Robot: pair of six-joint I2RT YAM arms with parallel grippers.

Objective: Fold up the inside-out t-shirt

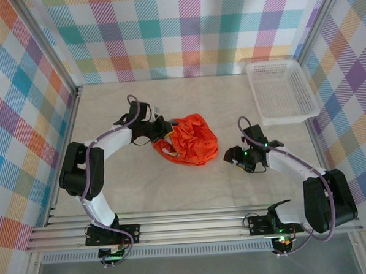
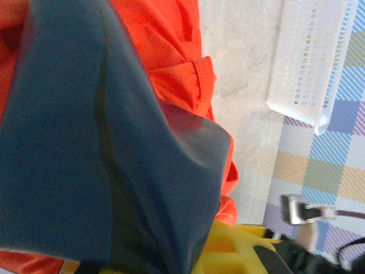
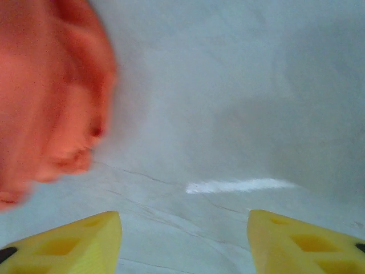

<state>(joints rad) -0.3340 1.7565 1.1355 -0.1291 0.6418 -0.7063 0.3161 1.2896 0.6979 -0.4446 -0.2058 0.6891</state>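
The inside-out t-shirt [image 1: 192, 139] lies bunched in an orange-red heap at the middle of the table. My left gripper [image 1: 161, 133] is at the heap's left edge, shut on the fabric. In the left wrist view the t-shirt [image 2: 171, 51] wraps round a dark blurred fold close to the lens, and one yellow finger [image 2: 242, 251] pokes out below it. My right gripper [image 1: 240, 158] hovers to the right of the heap, apart from it. Its yellow fingertips stand open over bare table [image 3: 183, 228], with the t-shirt [image 3: 45, 97] blurred at upper left.
A white mesh basket [image 1: 282, 92] stands at the back right by the checked wall, and shows in the left wrist view as the basket [image 2: 308, 63]. Checked walls close in the table [image 1: 112, 190] on three sides. A metal rail runs along the near edge.
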